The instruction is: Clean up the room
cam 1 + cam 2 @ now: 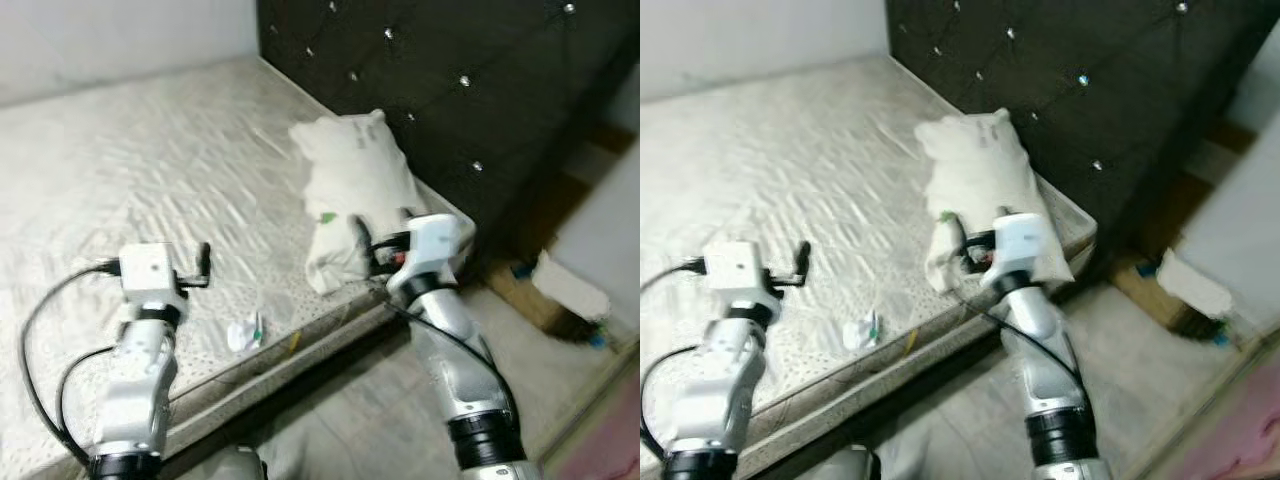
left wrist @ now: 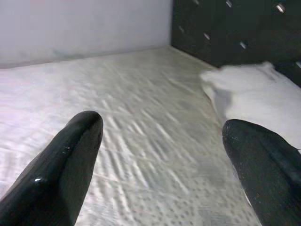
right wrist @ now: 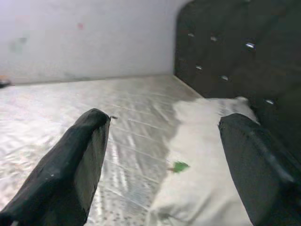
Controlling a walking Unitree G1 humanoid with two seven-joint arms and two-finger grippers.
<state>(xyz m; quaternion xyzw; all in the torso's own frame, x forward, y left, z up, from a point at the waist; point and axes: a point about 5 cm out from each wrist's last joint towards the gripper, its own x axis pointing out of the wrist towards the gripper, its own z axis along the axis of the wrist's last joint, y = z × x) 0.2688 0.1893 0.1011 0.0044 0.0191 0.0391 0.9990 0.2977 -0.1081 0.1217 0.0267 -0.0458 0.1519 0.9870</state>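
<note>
- The pillow [image 1: 350, 190] lies on the bare mattress [image 1: 120, 160], against the dark headboard [image 1: 450, 70], its near end close to the mattress edge.
- The right gripper [image 3: 164, 165] hovers just over that near end, its 2 fingers spread wide with nothing between them.
- The left gripper [image 2: 160, 160] hangs above open mattress, fingers equally wide, empty.
- A crumpled wrapper [image 1: 245, 333] sits near the front edge, between the 2 arms — probably rubbish to collect.
- Risks, as I judge them: closing on loose fabric only could let the pillow slip out; a nudge could push it off the edge; the small wrapper is easy to miss — the head views are blurred.
</note>
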